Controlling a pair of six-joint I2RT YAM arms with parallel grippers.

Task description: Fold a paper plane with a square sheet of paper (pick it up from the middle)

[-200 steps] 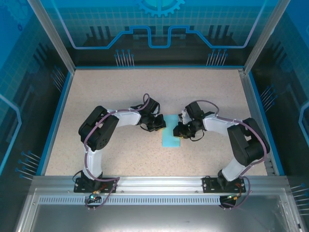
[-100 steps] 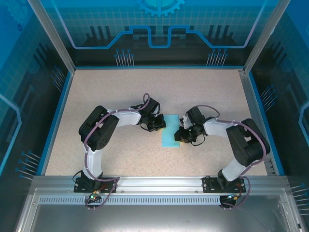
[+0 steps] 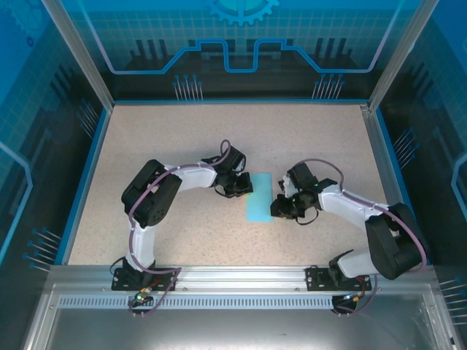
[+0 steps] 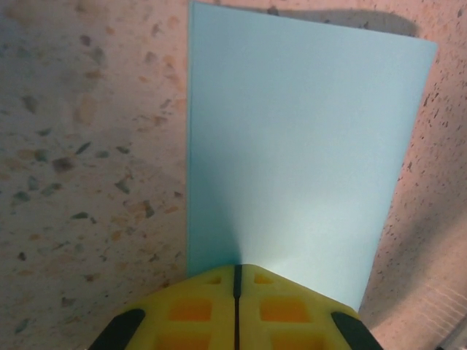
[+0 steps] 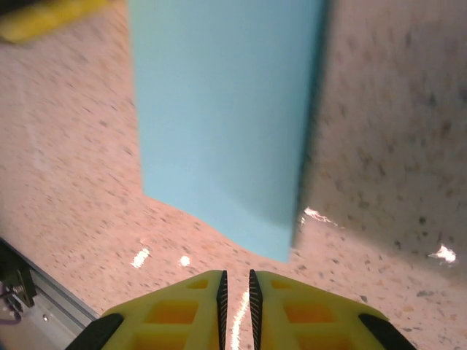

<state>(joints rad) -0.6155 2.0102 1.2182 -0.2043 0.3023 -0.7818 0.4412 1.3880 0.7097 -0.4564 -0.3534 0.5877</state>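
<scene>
Where the top view takes in one speckled table (image 3: 182,138) and two arms, the wrist views add detail. The single square sheet of paper (image 3: 260,196), folded to a narrow cyan rectangle, lies mid-table between the grippers. The left gripper (image 4: 236,281) is clamped onto its edge; the right gripper (image 5: 236,286), nearly closed, holds nothing just beside it.

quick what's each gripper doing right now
Left gripper: shut, fingertips at the edge of the paper.
Right gripper: nearly shut, holding nothing, just off the paper.
</scene>
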